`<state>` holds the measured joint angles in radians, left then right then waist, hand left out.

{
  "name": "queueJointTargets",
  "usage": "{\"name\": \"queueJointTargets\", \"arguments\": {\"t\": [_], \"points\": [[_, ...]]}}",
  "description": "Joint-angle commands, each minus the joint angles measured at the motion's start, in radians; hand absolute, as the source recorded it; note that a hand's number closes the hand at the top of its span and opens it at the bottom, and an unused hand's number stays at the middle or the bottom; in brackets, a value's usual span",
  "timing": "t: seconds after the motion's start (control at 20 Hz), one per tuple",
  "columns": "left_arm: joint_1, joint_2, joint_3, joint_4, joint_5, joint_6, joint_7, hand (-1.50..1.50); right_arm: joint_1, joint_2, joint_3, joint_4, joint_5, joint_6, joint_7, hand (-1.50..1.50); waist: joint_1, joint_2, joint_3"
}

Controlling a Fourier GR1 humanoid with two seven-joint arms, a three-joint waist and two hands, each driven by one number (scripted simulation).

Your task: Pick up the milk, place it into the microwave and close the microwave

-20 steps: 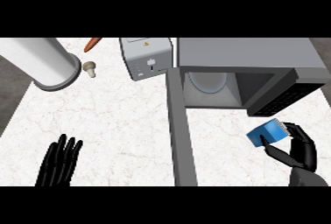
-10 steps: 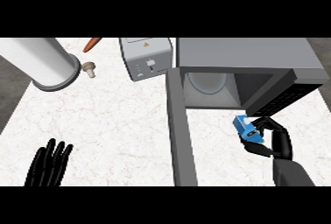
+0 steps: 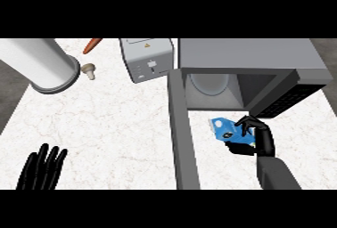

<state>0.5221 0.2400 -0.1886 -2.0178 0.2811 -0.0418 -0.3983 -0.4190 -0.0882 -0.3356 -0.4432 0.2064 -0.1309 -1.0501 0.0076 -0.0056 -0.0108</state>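
- Right now the robot's right hand [image 3: 255, 139] has the small blue milk carton [image 3: 228, 131], fingers [image 3: 252, 126] curled over the carton's right edge and the thumb tucked in beneath it, so the carton is pinched between them.
- And where is the milk? Just in front of the open mouth of the boxy grey microwave [image 3: 250, 55], near the front edge of the cavity but outside it, tilted, with its pale printed face towards the camera.
- Whether the carton's underside touches the white marbled counter [image 3: 112, 120] cannot be told from this angle.
- The microwave's grey door [image 3: 179, 142] stands wide open and is seen edge-on, running down the view just to the left of the carton.
- Inside the cavity, a round white turntable plate [image 3: 209, 83] sits against the back, with nothing on it.
- A dark grilled panel [image 3: 287, 99] slants along the right side of the opening, just above the right hand.
- Over at the lower left corner, the left hand [image 3: 41, 168] rests open, fingers straight, pointing up the view and slightly fanned, holding nothing and well apart from the microwave.
- Further back, a grey box-shaped toaster [image 3: 149, 59] stands just beside the microwave's left wall.
- Left of that, a small pale mushroom [image 3: 88, 71] lies next to a big white cylinder with a grey base [image 3: 38, 62].
- An orange carrot [image 3: 92, 44] lies at the counter's far edge, between the cylinder and the toaster.
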Motion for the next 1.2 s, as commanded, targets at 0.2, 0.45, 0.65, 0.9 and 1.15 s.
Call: {"name": "queueJointTargets", "arguments": {"t": [0.2, 0.45, 0.65, 0.9, 1.15], "points": [[0.034, 0.001, 0.028, -0.045, 0.035, -0.023, 0.041, -1.5, 0.031, 0.086, 0.107, -0.154, -0.059, 0.018, 0.03, 1.5, -0.002, 0.002, 0.011], [-0.026, 0.007, 0.098, 0.052, 0.057, -0.063, 0.022, -1.5, 0.034, 0.087, 0.272, -0.283, -0.154, -0.16, 0.153, 1.5, -0.003, 0.003, 0.011], [-0.028, 0.001, 0.105, 0.041, 0.037, -0.064, 0.023, -1.5, 0.045, 0.088, 0.376, -0.42, -0.17, -0.272, 0.297, 1.5, -0.003, 0.003, 0.011], [-0.012, -0.036, 0.11, 0.121, 0.016, -0.115, -0.045, -1.5, 0.017, 0.082, 0.327, -0.459, -0.101, -0.283, 0.391, 1.5, -0.003, 0.004, 0.011], [-0.054, -0.046, 0.128, 0.11, 0.039, -0.109, 0.005, -1.5, -0.131, 0.012, 0.295, -0.357, -0.077, -0.274, 0.514, 1.5, 0.001, 0.006, 0.011]]}}
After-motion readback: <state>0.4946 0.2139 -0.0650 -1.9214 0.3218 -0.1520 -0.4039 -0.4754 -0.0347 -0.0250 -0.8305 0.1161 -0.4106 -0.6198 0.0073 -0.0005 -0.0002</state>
